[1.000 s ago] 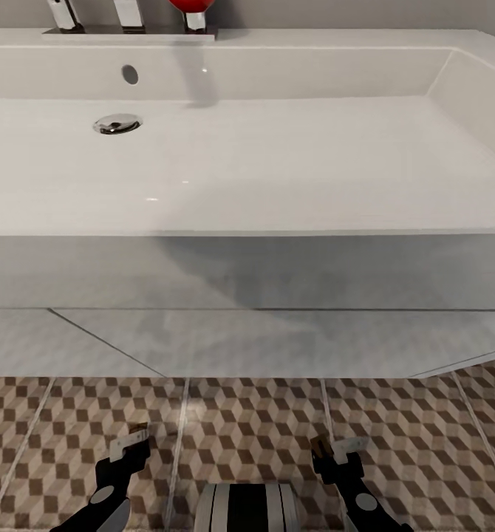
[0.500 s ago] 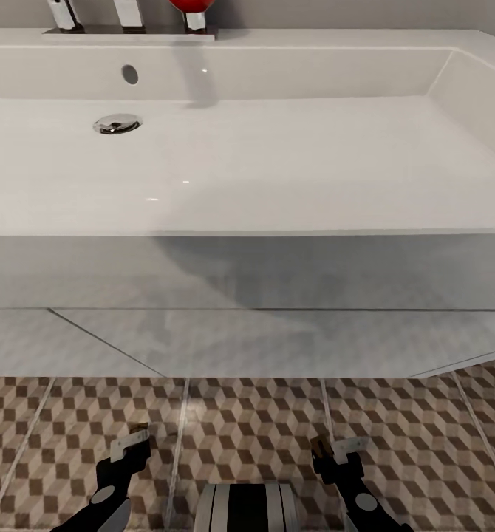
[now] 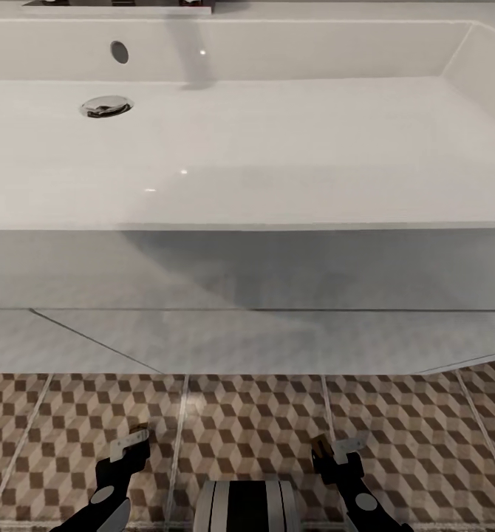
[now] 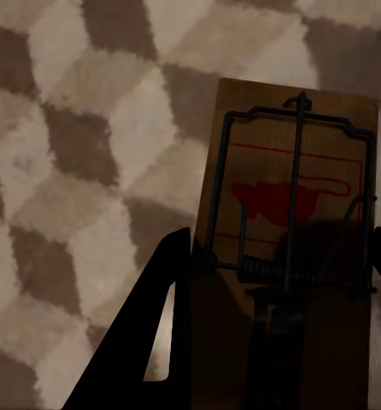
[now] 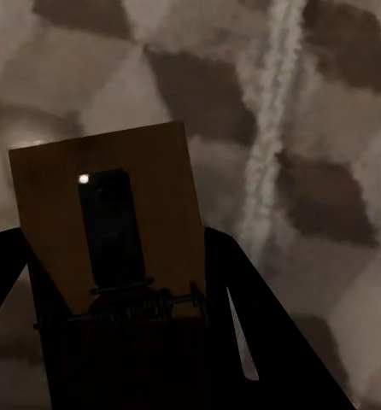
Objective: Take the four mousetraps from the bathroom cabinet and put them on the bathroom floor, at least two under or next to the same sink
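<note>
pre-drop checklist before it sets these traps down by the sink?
1. Left gripper holds a mousetrap: ok, board sits between the fingers.
2. Right gripper holds the second mousetrap: ok.
3. Robot stands at the sink: ok, white vanity front directly ahead.
4. Bathroom floor bare below both grippers: ok, only cube-pattern tiles seen.
5. Height of traps above the tiles: cannot tell.
6. Other two mousetraps already placed: cannot tell.
</note>
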You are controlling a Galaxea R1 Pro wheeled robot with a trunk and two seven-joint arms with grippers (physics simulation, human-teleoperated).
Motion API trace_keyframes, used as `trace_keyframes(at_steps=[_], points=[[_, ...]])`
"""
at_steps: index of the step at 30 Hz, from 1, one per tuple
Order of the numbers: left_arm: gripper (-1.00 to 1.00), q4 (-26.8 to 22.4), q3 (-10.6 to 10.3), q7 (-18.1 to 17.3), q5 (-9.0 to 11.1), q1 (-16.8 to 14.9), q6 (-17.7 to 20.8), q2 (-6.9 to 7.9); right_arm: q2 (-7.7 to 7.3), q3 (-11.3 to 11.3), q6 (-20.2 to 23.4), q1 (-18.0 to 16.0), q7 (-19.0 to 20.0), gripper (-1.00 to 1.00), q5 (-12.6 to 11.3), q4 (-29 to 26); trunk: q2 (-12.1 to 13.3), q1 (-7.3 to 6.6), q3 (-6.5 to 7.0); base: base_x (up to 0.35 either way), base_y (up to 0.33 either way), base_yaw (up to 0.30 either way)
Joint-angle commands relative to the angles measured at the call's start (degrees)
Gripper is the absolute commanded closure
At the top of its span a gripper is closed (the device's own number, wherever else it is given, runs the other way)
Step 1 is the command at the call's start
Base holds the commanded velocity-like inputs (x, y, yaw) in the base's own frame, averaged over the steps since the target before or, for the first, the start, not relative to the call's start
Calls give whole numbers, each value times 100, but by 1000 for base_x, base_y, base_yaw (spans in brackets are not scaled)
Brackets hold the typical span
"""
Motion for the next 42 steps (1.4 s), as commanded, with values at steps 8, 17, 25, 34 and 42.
trace_keyframes(at_steps=[8, 17, 25, 34, 42], points=[[100, -5, -50, 60, 36, -5, -22, 3, 0, 15, -11, -3, -32, 100, 33, 5, -3, 1, -26, 0, 0, 0], [100, -5, -50, 60, 36, -5, -22, -6, 0, 15, -11, -3, -32, 100, 33, 5, -3, 1, -26, 0, 0, 0], [100, -7, -50, 60, 36, -5, -22, -7, 0, 15, -15, -3, -32, 100, 33, 5, -3, 1, -26, 0, 0, 0], [100, -3, -50, 60, 36, -5, -22, -10, 0, 17, -14, -3, -32, 100, 33, 5, -7, 9, -92, 0, 0, 0], [100, -3, -50, 60, 36, -5, -22, -7, 0, 24, -12, -3, -32, 100, 37, 5, -11, 17, -159, 0, 0, 0]])
